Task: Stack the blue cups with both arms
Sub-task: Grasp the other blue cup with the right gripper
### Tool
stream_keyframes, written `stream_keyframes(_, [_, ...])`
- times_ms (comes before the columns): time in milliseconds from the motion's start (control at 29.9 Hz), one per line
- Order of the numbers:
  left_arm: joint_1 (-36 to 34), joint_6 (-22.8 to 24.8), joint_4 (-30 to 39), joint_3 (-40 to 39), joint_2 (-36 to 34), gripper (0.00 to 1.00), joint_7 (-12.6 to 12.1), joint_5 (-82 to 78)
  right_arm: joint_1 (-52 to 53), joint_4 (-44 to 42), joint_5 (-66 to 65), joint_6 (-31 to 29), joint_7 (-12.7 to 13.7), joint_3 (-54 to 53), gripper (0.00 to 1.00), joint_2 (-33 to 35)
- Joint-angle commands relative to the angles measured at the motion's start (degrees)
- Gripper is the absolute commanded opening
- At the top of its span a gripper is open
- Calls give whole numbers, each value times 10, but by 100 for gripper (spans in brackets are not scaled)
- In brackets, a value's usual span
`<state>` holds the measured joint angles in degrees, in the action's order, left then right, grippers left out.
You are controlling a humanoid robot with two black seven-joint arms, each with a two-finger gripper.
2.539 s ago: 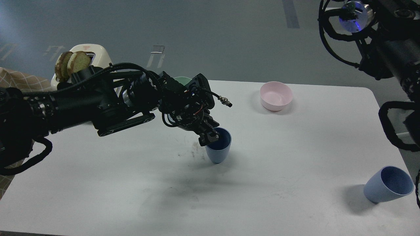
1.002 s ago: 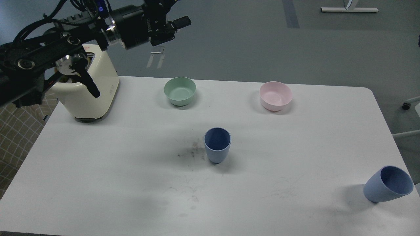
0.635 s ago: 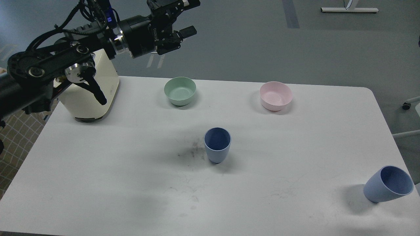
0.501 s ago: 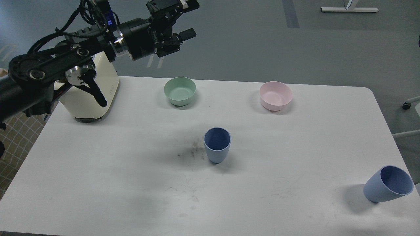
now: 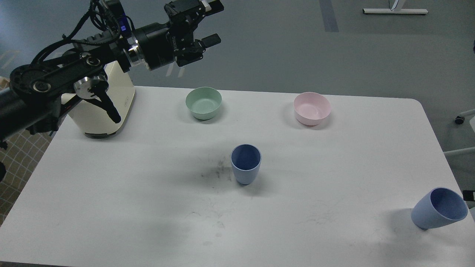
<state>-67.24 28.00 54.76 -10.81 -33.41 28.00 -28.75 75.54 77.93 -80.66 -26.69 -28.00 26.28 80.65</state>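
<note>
Matte light-blue cups (image 5: 246, 165) (image 5: 439, 208), darker inside, one upright, one tilted; left tool (image 5: 212, 23) spread, empty

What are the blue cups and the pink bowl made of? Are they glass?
Probably not glass. Both blue cups, the upright one and the tilted one, look like matte plastic: solid colour, no shine, not see-through. The pink bowl looks the same, with only a soft sheen.

cups (image 5: 246, 164) light blue, darker inside | bowls pale green (image 5: 203, 102), pink (image 5: 311, 108) | table (image 5: 111, 193) white
</note>
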Motion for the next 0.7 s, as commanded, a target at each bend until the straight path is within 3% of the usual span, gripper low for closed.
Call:
stream_keyframes(0, [1,0,0,0,0,94,0,0,-16,-19,-1,1,0,0,95,-20])
stream_keyframes(334, [3,0,0,0,-2,94,0,0,-59,-63,2,25,0,-3,92,-82])
stream_keyframes(434, [3,0,0,0,-4,94,0,0,-67,-68,2,25,0,-4,79,-93])
stream_keyframes(568, [3,0,0,0,-4,94,0,0,-77,-69,1,25,0,-5,46,-103])
stream_keyframes(601, [3,0,0,0,-4,94,0,0,-77,-69,1,25,0,-5,46,-103])
stream_keyframes(668, [3,0,0,0,-4,94,0,0,-78,-69,1,24,0,-5,28,-104])
